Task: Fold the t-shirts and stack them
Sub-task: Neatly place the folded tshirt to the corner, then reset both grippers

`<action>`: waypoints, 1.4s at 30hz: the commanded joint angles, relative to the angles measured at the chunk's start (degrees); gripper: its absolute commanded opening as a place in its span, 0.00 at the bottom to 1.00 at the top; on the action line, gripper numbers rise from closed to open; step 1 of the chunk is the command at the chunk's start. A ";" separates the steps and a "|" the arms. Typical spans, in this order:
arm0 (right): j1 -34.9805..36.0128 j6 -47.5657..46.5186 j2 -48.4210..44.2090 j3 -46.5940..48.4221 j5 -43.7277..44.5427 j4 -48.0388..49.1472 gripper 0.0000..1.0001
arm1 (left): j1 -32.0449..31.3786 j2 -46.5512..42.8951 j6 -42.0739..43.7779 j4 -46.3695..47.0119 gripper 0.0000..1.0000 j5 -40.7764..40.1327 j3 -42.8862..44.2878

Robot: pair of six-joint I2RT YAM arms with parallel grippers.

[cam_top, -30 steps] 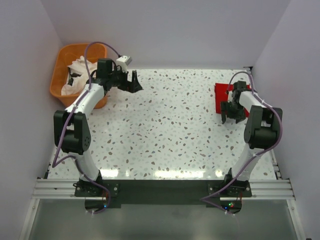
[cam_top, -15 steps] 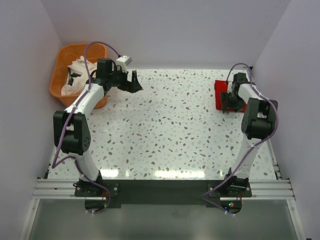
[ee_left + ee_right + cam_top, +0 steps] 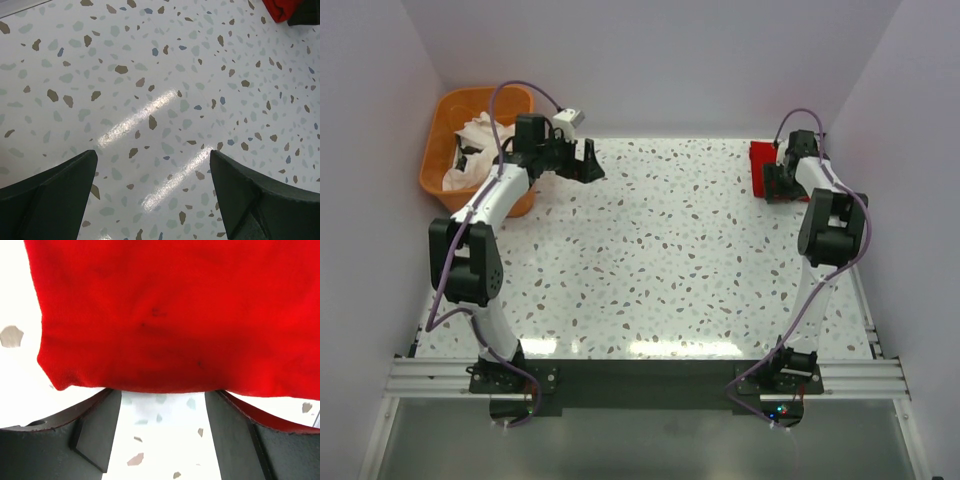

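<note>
- Two grippers, both spread wide: left gripper (image 3: 155, 200) over open table (image 3: 660, 260) beside the basket (image 3: 438, 120); right gripper (image 3: 162, 435) at the edge of the red t-shirt (image 3: 170, 315), far across from the basket.
- White t-shirts (image 3: 475, 135) heaped inside the basket.

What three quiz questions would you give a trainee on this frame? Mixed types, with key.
1. True or false: the red t-shirt lies in the orange basket.
2. What is between the left gripper fingers? A) a white t-shirt B) the red t-shirt C) nothing, only bare table below
3. Which gripper is at the red t-shirt's edge, and how do its jaws stand?

Key:
1. False: it lies on the table, far right. The basket holds white t-shirts.
2. C.
3. The right gripper, jaws open.
</note>
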 commanded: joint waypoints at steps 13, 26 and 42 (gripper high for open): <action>-0.52 -2.40 5.42 6.48 1.08 7.07 0.72 | 0.54 1.60 0.56 -1.10 1.00 -0.35 3.46; -0.52 -5.04 -15.21 -6.16 -8.58 4.36 0.78 | 0.46 1.16 -1.20 -0.04 1.00 -0.78 4.95; -0.52 -4.25 -44.67 -29.71 -20.80 -2.15 0.82 | 0.45 -3.29 4.95 -9.72 1.00 -12.03 2.69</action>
